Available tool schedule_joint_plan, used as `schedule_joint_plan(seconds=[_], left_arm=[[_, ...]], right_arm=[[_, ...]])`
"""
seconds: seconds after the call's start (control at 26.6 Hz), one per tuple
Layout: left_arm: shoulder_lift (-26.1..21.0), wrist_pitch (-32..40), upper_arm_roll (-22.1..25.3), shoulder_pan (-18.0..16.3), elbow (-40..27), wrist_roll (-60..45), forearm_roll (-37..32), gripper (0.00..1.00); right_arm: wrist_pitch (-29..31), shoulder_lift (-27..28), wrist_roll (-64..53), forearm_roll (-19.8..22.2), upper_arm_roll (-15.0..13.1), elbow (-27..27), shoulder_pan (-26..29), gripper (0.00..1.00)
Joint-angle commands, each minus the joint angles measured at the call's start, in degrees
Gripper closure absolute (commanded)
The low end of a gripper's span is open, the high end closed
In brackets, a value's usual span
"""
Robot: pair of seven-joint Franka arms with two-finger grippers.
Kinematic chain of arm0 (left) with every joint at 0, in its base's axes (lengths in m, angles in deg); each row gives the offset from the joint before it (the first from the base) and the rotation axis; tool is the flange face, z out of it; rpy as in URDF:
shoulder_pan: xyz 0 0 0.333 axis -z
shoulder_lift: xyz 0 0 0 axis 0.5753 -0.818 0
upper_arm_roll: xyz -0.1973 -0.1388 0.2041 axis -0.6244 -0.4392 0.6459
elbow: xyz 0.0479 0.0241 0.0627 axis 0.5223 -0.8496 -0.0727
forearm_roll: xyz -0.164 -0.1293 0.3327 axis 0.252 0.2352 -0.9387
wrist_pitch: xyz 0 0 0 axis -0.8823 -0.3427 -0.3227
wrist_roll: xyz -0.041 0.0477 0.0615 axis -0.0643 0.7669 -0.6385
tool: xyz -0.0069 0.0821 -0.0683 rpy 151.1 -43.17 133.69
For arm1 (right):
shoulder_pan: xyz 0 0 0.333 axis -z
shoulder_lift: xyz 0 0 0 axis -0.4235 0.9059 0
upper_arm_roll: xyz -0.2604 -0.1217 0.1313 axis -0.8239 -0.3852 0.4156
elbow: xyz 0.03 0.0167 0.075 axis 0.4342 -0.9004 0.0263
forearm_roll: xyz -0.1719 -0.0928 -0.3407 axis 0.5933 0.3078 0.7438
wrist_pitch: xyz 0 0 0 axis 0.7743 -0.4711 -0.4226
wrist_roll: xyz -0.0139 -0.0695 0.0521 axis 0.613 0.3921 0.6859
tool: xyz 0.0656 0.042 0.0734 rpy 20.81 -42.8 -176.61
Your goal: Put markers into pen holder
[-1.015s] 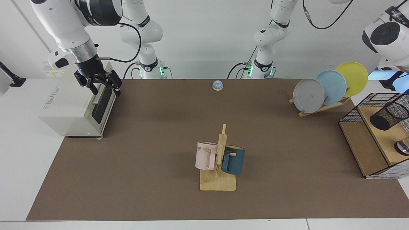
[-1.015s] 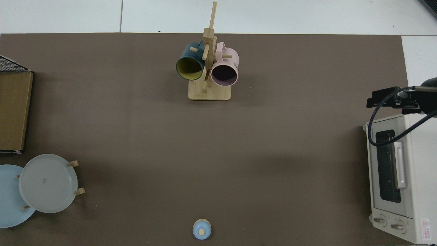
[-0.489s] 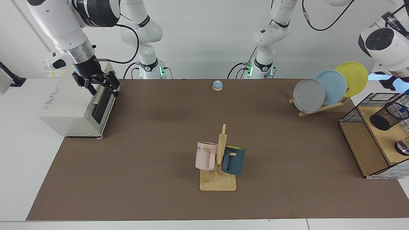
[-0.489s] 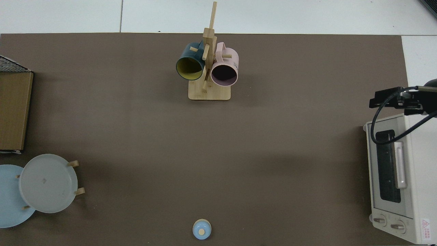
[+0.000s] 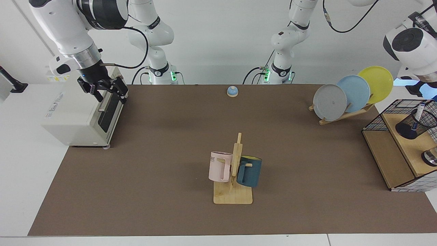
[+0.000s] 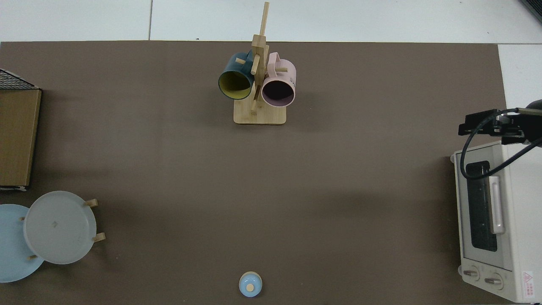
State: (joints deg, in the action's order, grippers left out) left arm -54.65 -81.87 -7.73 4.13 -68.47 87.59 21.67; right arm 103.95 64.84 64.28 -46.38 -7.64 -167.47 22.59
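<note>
The black mesh pen holder (image 5: pixel 409 128) stands tilted on a wooden shelf at the far right of the facing view. A white marker (image 5: pixel 418 114) with a blue end leans inside it, its top poking above the rim. Nothing holds it. Only the left arm's white wrist (image 5: pixel 411 41) shows, above the holder; its gripper is out of frame. My right gripper (image 5: pixel 110 93) hangs open and empty over the front of the toaster oven at the far left. In the top view it (image 6: pixel 482 126) sits at the right edge. The holder and marker lie outside the top view.
A black wire-grid basket (image 5: pixel 379 119) frames the wooden shelf. A plate rack (image 5: pixel 341 114) holds grey, blue and yellow plates. A mug tree (image 5: pixel 235 171) with pink and dark blue mugs stands mid-table. A blue bell (image 5: pixel 232 91) sits at the back. The toaster oven (image 5: pixel 78 116) is white.
The marker now stands inside the pen holder; a blue shape showed at the holder's rim half a second ago. The left arm shifted slightly. The right gripper drew back a little towards the oven.
</note>
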Motion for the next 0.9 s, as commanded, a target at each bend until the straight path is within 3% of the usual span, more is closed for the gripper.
schedule_joint_plan(seconds=[0.0, 0.26, 0.45, 0.86], left_arm=[[1.28, 0.88, -0.16, -0.57, 0.09, 0.49, 9.01, 0.00], [1.46, 6.59, -1.57, 0.49, 0.97, -2.84, 21.23, 0.00], [1.81, 9.42, -4.55, 0.58, 1.94, -8.99, 24.49, 0.00], [2.08, 20.57, -12.20, 0.58, 1.68, -37.02, 41.01, 0.00]], right_arm=[[0.20, -1.59, 1.53, 0.25, 1.06, -1.86, 1.15, 0.00], [0.20, -1.59, 1.53, 0.95, 1.06, -1.77, 1.15, 0.00], [0.11, -1.59, 1.35, 1.04, 0.89, -1.77, 1.32, 0.00], [-3.84, -3.87, -0.75, 2.80, 1.24, -2.64, 2.55, 0.00]])
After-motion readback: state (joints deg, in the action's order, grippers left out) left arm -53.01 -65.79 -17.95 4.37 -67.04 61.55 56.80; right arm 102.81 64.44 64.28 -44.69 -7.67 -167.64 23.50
